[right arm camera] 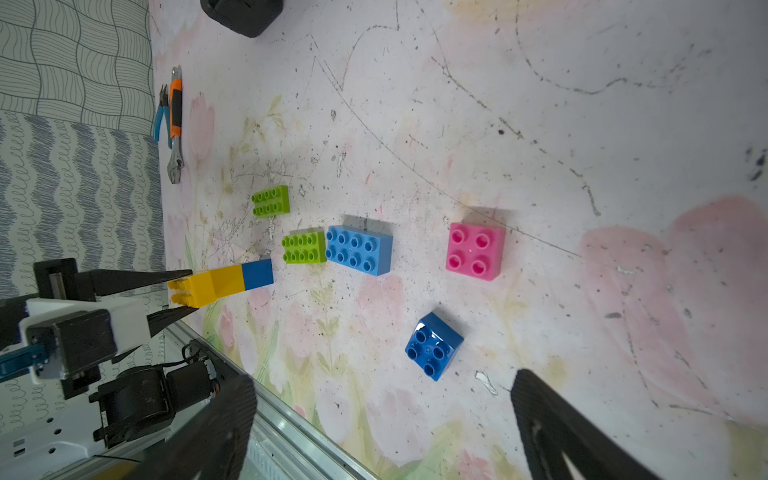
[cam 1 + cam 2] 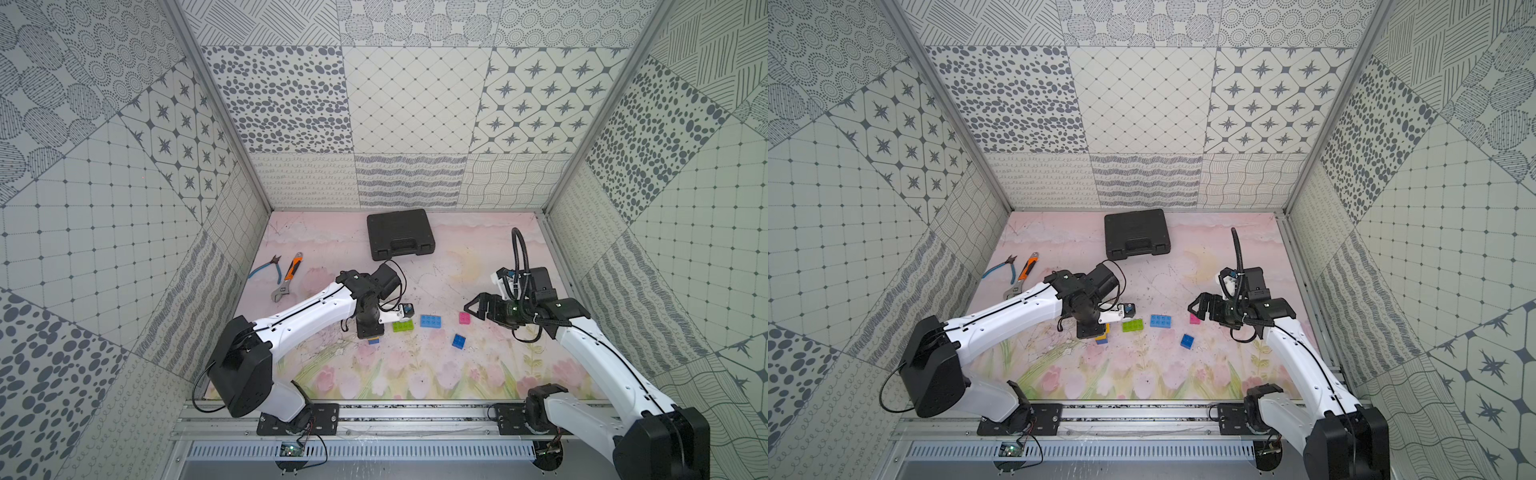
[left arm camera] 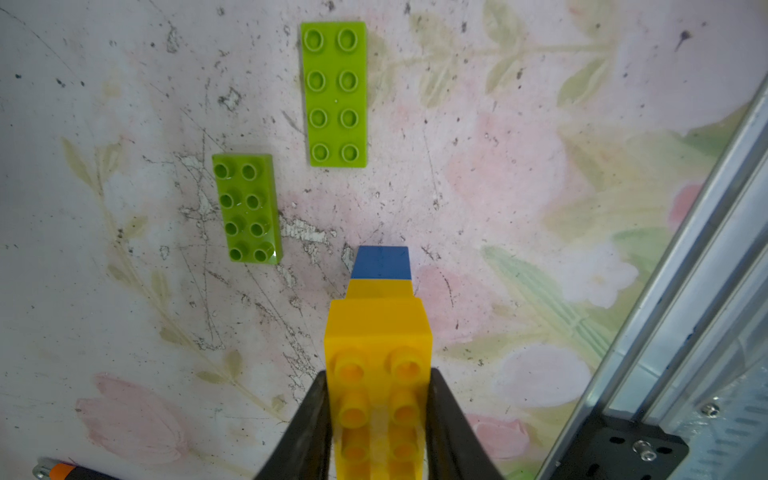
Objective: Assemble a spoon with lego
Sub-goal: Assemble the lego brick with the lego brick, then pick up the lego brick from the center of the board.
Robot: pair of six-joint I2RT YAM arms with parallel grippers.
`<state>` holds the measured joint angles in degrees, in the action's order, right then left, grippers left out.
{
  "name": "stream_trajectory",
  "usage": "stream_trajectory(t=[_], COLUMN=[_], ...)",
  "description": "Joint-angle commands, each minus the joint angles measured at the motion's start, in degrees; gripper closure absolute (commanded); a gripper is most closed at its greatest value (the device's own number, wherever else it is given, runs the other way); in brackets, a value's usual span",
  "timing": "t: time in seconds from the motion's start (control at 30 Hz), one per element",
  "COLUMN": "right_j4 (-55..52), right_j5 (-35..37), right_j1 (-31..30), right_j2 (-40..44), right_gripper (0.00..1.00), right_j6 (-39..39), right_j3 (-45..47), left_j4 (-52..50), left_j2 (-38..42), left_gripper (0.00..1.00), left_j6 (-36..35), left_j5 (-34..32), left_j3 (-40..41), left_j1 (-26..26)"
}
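Right now the left claw (image 3: 378, 374) is pinched onto the yellow-and-blue spoon stem (image 3: 376, 328), blue end down on the desk (image 3: 498, 187), a green brick (image 3: 248, 208) just ahead of its tips. The right claw (image 2: 468, 308) hangs wide open, empty, near the pink brick (image 2: 464, 318); next I'd expect the wide layer pressed on squarely

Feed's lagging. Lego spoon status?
Left gripper shut on yellow-blue stem, blue end down. Right gripper open, empty. Loose: two green bricks, light blue brick, pink brick, dark blue brick. Nothing blocking.

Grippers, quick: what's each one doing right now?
Left gripper: shut on the yellow and blue stem.
Right gripper: open, holding nothing.
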<state>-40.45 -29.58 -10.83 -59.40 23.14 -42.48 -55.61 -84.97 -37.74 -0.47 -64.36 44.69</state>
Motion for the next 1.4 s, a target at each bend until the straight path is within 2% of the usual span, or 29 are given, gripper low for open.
stream_trajectory(t=[0.0,0.1,0.17,0.23,0.33,0.43,0.73,0.87,0.93,1.03,1.37], right_j4=[1.64,1.64,1.6,1.74,1.86,2.31,2.1,2.66,2.51,1.0,-2.9], right_j5=[-0.29,-0.3,-0.38,-0.32,-0.29,-0.64,-0.58,-1.68,-1.97,-1.54,-1.88], right_j1=[0.11,0.11,0.11,0.11,0.11,0.11,0.11,0.19,0.2,0.41,2.77], right_j2=[0.07,0.14,0.17,0.26,0.11,-0.07,0.17,0.18,0.34,1.24,4.93], right_gripper=[0.02,0.02,0.02,0.02,0.02,0.02,0.02,0.02,0.02,0.02,0.02], right_j6=[-0.58,-0.63,-0.55,-0.5,-0.46,-0.15,0.24,1.2,1.57,1.83,0.95], right_j3=[0.64,0.64,0.64,0.62,0.55,0.17,-0.58,-1.6,-2.38,-3.73,-4.69], left_j4=[-2.67,-2.57,-2.38,-2.19,-2.71,-2.67,-4.59,-4.94,-4.41,-0.76,5.7], left_j2=[-1.05,-0.91,-0.25,0.39,0.51,0.98,2.18,-1.53,-3.93,-6.36,-15.14], left_gripper=[0.77,0.75,0.63,0.46,0.34,0.27,0.19,0.19,0.2,0.21,0.24], left_j6=[-1.98,-1.71,-1.31,-1.09,-0.85,-0.72,-0.77,-2.01,-1.8,-1.4,4.36], left_j5=[3.28,3.04,2.67,1.89,0.81,0.48,0.17,-0.13,1.77,3.99,5.15], left_j3=[0.39,0.21,-0.19,-0.82,-2.26,-3.93,-12.3,-17.16,-18.83,-18.08,-16.92], left_j1=[-0.12,-0.13,-0.12,-0.13,-0.07,-0.12,1.09,4.71,5.57,6.04,6.75])
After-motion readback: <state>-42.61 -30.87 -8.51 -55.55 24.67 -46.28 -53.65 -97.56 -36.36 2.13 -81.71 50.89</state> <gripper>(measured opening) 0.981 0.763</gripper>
